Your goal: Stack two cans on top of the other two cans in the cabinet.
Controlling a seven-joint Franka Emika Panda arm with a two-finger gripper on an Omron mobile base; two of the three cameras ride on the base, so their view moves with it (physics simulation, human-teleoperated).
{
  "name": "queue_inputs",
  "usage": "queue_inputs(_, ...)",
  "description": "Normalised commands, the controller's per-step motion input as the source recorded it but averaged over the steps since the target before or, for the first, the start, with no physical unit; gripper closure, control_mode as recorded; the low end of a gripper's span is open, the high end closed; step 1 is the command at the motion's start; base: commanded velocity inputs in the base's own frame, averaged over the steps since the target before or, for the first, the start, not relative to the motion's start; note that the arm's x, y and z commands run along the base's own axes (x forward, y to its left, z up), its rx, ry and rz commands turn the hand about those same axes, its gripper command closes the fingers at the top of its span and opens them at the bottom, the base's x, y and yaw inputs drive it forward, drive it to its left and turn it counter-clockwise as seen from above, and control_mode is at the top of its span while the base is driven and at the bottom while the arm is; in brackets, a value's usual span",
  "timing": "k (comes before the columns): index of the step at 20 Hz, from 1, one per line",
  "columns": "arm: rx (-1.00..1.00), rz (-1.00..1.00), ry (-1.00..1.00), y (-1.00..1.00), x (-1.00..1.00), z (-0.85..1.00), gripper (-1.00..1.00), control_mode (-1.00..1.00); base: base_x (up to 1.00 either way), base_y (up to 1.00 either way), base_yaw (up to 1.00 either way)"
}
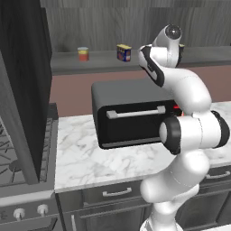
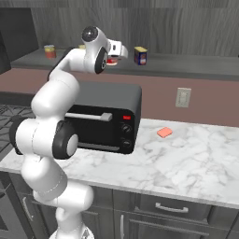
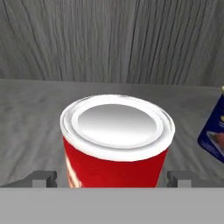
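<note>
Dark-grey, with a wood-grained back panel, the cabinet ran along the wall in the left base view. On its shelf ledge stood the short orange-red can toward the left end, and to its right, well apart, a dark-blue can with a yellow top. The white arm rose in front and hid the shelf further right. Below, a black oven with a silver handle sat on the marble worktop.

In the right base view the short orange-red can stood at the shelf's left end and another dark-blue can further right. The gripper reached in at the shelf between them, a patch of red showing at its tip. A small orange-pink block lay on the worktop right of the oven.

In the hand view the red can with its whitish top rim stood upright on the grey shelf, between the two fingertips, which sat released on either side, apart from its wall. The dark-blue can stood near it at the right edge.
</note>
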Motion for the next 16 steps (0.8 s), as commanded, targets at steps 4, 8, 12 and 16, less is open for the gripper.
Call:
queue_inputs(4,0.00,0.00,0.00,-0.01,0.10,-0.02,-1.00,-1.00,0.00,0.00,0.00)
queue_inputs(8,0.00,0.00,0.00,-0.03,0.04,0.00,1.00,-1.00,0.00,0.00,0.00)
queue_inputs(12,0.00,0.00,0.00,-0.04,0.00,0.00,1.00,-1.00,0.00,0.00,0.00)
queue_inputs(16,0.02,0.00,0.00,-0.03,-0.03,0.00,1.00,-1.00,0.00,0.00,0.00)
